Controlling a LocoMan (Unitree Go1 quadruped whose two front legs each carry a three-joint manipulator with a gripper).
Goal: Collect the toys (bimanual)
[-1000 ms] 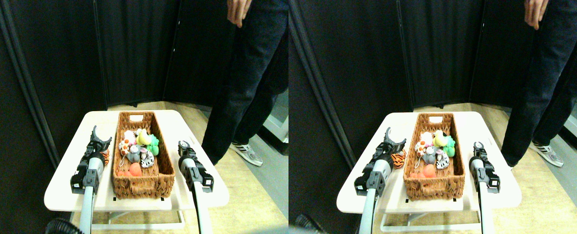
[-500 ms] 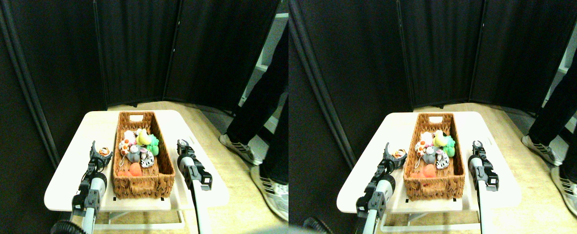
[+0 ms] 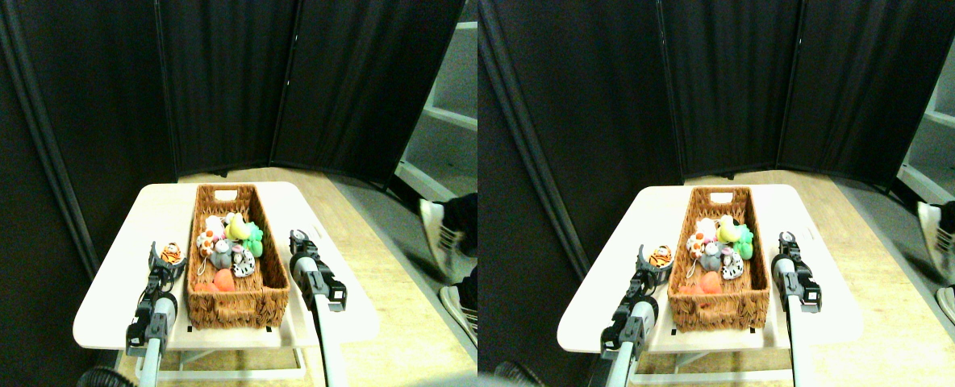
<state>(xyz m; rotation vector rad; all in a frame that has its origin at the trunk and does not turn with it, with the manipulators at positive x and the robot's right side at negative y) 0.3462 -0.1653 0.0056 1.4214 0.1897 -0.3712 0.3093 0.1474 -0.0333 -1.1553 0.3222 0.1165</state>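
Left of the wicker basket (image 3: 235,278), the left claw (image 3: 163,262) gapes beside the tiger-striped toy (image 3: 171,254); it should centre, then clench; the right claw's (image 3: 300,242) state I cannot tell.

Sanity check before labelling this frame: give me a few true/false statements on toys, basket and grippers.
1. A tiger-striped toy lies on the table, outside the basket. True.
2. The basket is empty. False: several toys are piled inside, among them a green toy and an orange toy.
3. The left gripper is right by the tiger-striped toy. True.
4. The right gripper is inside the basket. False: it is over the table, right of the basket.
5. The basket stands on the floor. False: on the table.
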